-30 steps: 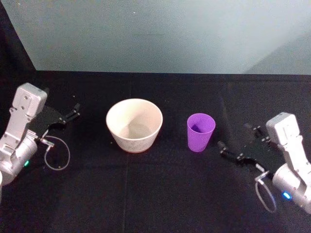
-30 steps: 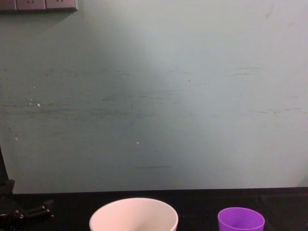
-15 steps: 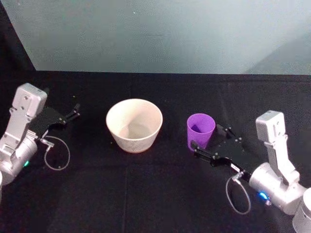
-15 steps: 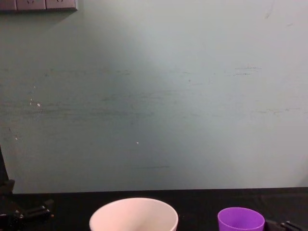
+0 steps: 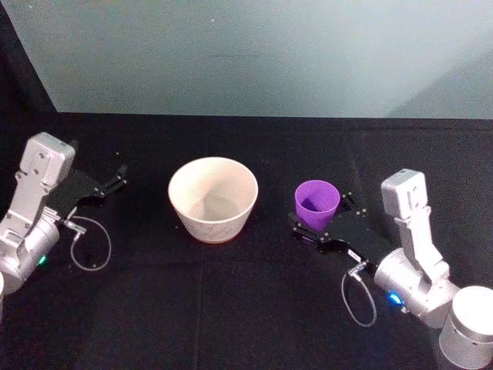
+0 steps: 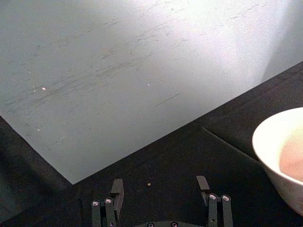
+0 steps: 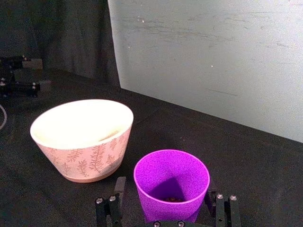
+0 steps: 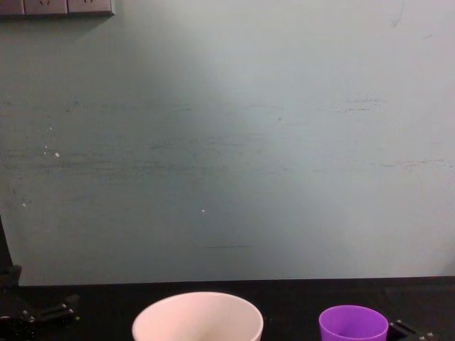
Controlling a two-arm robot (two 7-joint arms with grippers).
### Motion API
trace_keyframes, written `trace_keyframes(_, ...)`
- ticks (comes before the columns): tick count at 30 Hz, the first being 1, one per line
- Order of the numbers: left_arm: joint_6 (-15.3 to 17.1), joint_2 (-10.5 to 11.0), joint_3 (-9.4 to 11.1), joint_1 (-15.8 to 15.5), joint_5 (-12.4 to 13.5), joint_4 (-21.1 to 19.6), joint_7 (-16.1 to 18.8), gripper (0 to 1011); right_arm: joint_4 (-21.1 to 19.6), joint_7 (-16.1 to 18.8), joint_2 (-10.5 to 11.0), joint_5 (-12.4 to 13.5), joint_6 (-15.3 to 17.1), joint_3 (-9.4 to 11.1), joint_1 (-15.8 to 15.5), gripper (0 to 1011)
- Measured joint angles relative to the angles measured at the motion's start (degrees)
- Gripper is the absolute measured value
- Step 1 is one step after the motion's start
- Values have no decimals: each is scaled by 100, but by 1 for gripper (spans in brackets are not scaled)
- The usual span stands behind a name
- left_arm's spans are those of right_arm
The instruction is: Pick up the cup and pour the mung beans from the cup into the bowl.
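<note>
- Sitting upright on the black cloth-covered table (image 5: 254, 308), the small bright purple plastic cup (image 5: 317, 204) with smooth tapered sides stands to the right of the bowl, near it but clearly apart.
- A few tiny dull brownish mung beans (image 7: 173, 199) lie at the cup's bottom, barely visible in the right wrist view.
- The right gripper (image 5: 320, 216) straddles the lower half of the cup with its fingers spread. One finger (image 7: 119, 185) sits just beside the cup wall with a thin gap, and the other is on the opposite side of the cup. Nothing is clamped yet.
- The step in hand looks like the grasp. It would go best if the fingers close evenly on both sides, so the light cup is not pushed sideways or tipped before both pads bear on it.
- Because the sides taper, a firm but gentle squeeze low to mid-wall seems wise. Too much force could flex the plastic or make the cup slide upward out of the fingers.
- The lift should be straight up with the mouth level, since the grains are loose.
- The round off-white, faintly pinkish bowl (image 5: 213, 198), with a leaf pattern on its outer wall, is the wider target. Its inside looks bare.
- The left gripper (image 5: 117, 177) rests parked at the table's far left, fingers apart and holding nothing.
- A pale green wall panel (image 5: 254, 54) rises behind the table.
</note>
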Motion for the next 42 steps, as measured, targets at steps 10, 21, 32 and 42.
trace_keyframes(10,0,0,0,0,0,0,0,1000,260,-64,-166,-294,-222,21,31,906)
trace_keyframes(21,0,0,0,0,0,0,0,1000,168,0,-236,-362,-247,215,-42,731)
trace_keyframes(32,0,0,0,0,0,0,0,1000,-561,162,-252,-100,74,555,-157,724)
trace_keyframes(42,0,0,0,0,0,0,0,1000,-711,151,-338,-99,381,651,-140,723)
